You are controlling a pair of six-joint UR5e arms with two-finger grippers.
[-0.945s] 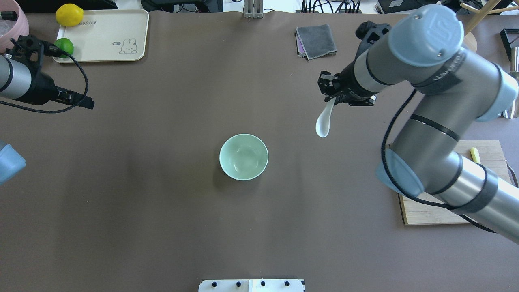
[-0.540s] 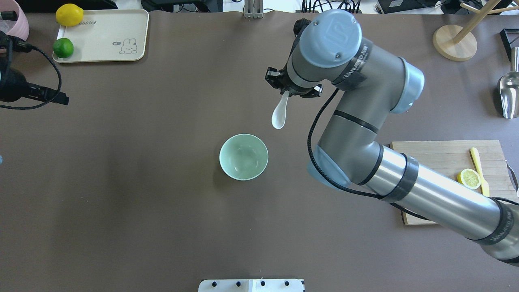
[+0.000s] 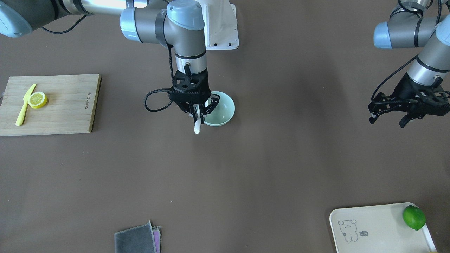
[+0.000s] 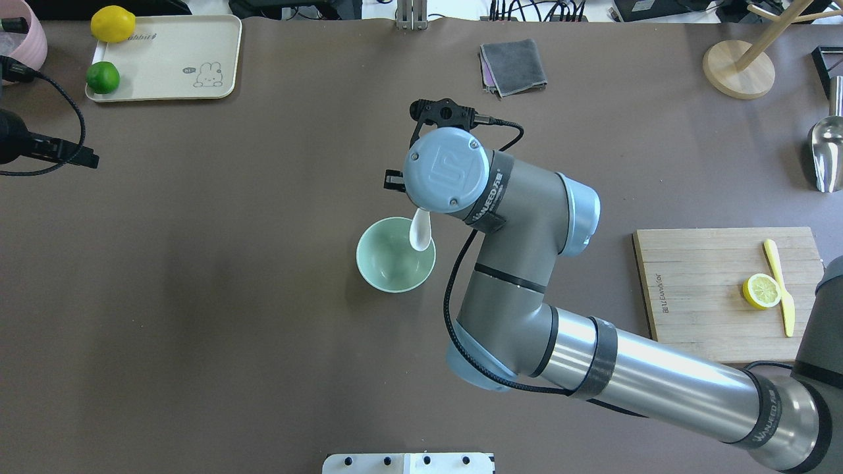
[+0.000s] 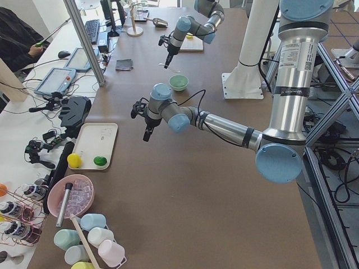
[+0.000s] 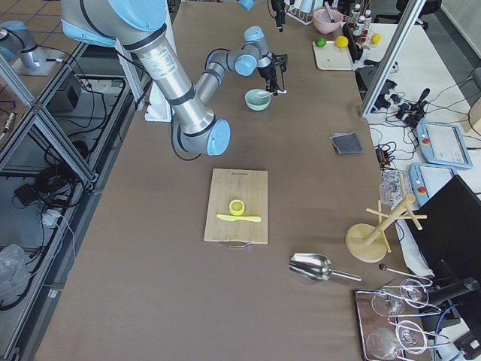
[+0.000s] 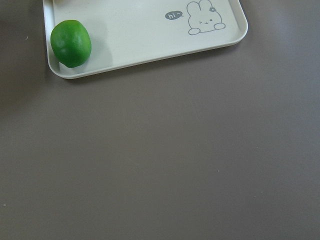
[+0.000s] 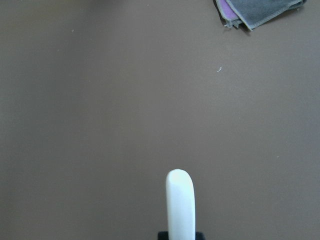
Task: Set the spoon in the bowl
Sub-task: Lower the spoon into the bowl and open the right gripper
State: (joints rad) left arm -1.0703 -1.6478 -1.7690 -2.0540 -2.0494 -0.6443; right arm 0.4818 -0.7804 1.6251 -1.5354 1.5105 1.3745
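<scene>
right fingers point(image 3: 203, 116) clamped on spoon point(image 4: 420, 234) over bowl point(image 4: 382, 270) rim, left fingers point(image 3: 404, 121) spread, empty

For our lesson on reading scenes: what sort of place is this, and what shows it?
Probably a robotics lab with kitchen props: the right gripper holds a white soup spoon at a mint-green bowl, a control tablet lies on a side desk, and a cutting board bears a lemon slice.
</scene>
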